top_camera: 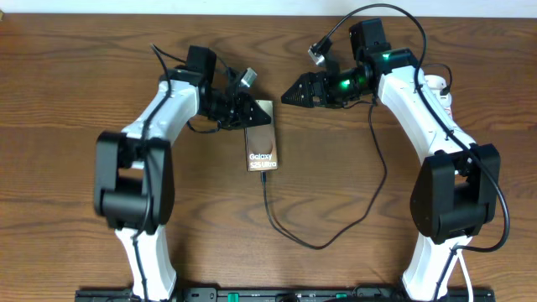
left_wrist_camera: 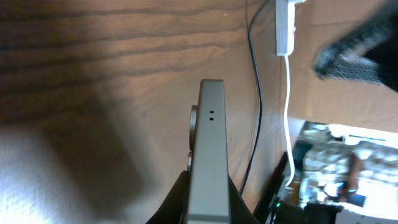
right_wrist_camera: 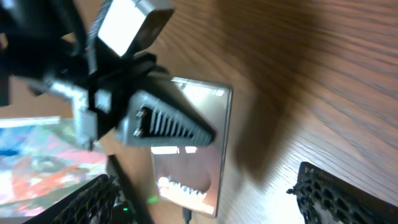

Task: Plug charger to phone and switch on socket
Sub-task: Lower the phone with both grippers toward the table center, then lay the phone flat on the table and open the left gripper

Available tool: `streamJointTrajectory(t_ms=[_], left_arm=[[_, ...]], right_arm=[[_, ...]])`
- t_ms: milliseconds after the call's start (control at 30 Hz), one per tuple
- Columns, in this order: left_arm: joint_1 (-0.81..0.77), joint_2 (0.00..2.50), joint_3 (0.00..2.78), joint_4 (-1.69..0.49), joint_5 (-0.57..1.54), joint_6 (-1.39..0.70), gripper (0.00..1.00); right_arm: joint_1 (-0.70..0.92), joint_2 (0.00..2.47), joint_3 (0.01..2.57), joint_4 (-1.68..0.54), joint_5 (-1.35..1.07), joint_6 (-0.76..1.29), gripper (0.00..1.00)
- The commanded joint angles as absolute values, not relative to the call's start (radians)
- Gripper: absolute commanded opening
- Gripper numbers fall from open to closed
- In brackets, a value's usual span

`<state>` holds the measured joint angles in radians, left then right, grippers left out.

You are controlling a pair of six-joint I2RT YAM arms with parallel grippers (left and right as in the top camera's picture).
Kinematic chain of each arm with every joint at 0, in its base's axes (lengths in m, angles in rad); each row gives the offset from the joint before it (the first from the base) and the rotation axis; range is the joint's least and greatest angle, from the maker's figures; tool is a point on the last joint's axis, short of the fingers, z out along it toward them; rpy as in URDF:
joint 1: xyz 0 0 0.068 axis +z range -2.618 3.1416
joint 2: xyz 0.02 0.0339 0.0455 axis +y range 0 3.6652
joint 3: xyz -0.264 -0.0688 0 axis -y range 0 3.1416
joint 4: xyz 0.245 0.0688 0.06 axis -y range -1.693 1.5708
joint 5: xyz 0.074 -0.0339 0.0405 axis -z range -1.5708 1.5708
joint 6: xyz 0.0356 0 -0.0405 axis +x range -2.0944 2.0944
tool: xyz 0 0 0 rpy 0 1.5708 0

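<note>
Phone (top_camera: 261,147) is held screen-up above tabletop (top_camera: 75,67), about centre, "Galaxy S25 Ultra" lettering readable. Left end effector (top_camera: 250,113) is at the phone's far end. The right wrist view shows one finger (right_wrist_camera: 168,121) lying across the glass, and the left wrist view shows the phone's thin edge running out from between the two fingers, so it looks clamped on the phone, though the contact itself is at the frame edge and not sharp.

Right end effector (top_camera: 287,94) hangs just beside the phone's far end, on the right, touching nothing. Its fingers sit at opposite lower corners of its own camera view, wide apart and empty.

Charger (top_camera: 317,247) is a thin black cable with its tip seated in the phone's near end. From there it runs toward the robot base, loops right and climbs back up toward the right arm.

Socket (left_wrist_camera: 285,28) shows in the left wrist view as a white strip with red marks, with a thick white cord (left_wrist_camera: 287,112) trailing off it. It is well apart from the phone on the right side. Switch position not readable
</note>
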<state>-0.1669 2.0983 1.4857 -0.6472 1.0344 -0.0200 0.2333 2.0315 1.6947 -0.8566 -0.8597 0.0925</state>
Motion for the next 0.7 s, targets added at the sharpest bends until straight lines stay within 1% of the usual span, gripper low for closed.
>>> streamJointTrajectory(t_ms=[0,167,300,433,667], left_arm=[[-0.162,2.163,1.487,-0.608,1.195,-0.078,0.07],[-0.162,2.207,1.487,-0.603,1.184,-0.08,0.07],[-0.165,2.208,1.487,-0.604,1.079,-0.08,0.07],[-0.171,2.209,1.487,-0.603,1.057,-0.081,0.07],[-0.186,2.211,1.487,-0.604,1.023,-0.081,0.08]], right_arm=[[0.237,1.997,1.713,-0.868,-0.774,0.07,0.92],[0.225,1.997,1.713,-0.875,-0.681,0.097,0.96],[0.222,1.998,1.713,-0.876,-0.633,0.101,0.96],[0.223,1.998,1.713,-0.881,-0.607,0.101,0.99],[0.222,1.998,1.713,-0.898,-0.592,0.1,0.99]])
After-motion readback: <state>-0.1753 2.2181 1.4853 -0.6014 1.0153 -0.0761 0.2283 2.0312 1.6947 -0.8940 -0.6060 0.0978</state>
